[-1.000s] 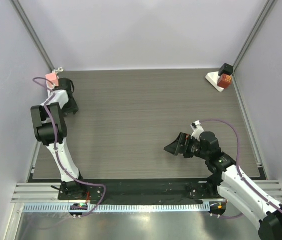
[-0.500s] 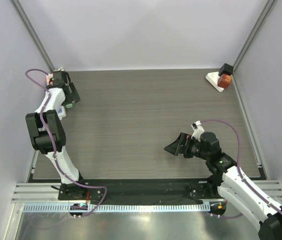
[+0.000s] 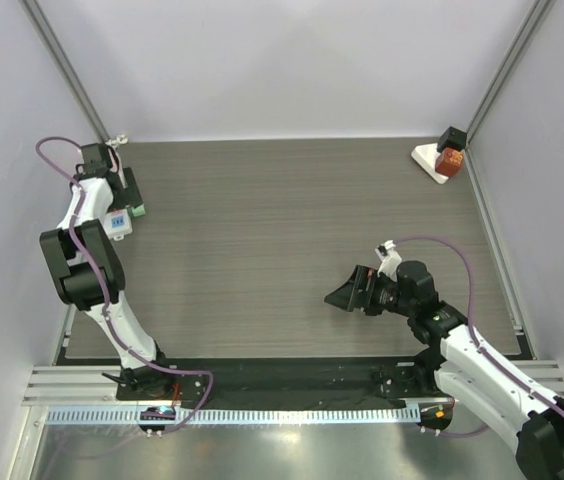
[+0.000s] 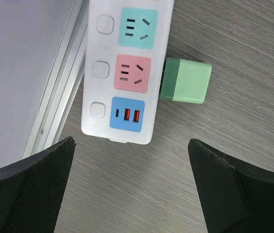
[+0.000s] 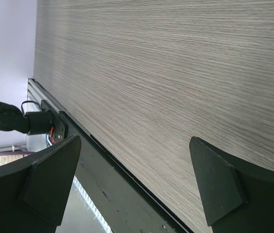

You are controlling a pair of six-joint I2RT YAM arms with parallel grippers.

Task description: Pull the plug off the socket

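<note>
Starting nearest the bases, the right gripper (image 3: 345,295) hangs released above the desk (image 3: 262,250), well apart from the work. Farther off, at the left edge, the left gripper (image 4: 131,143) stands wide open, holding nothing, over the power strip (image 4: 122,73). The green plug (image 4: 185,81) lies on the desk against the strip's side, with every visible socket face vacant. Judgement: extraction looks complete; the next move calls only for lifting clear without nudging the plug.
</note>
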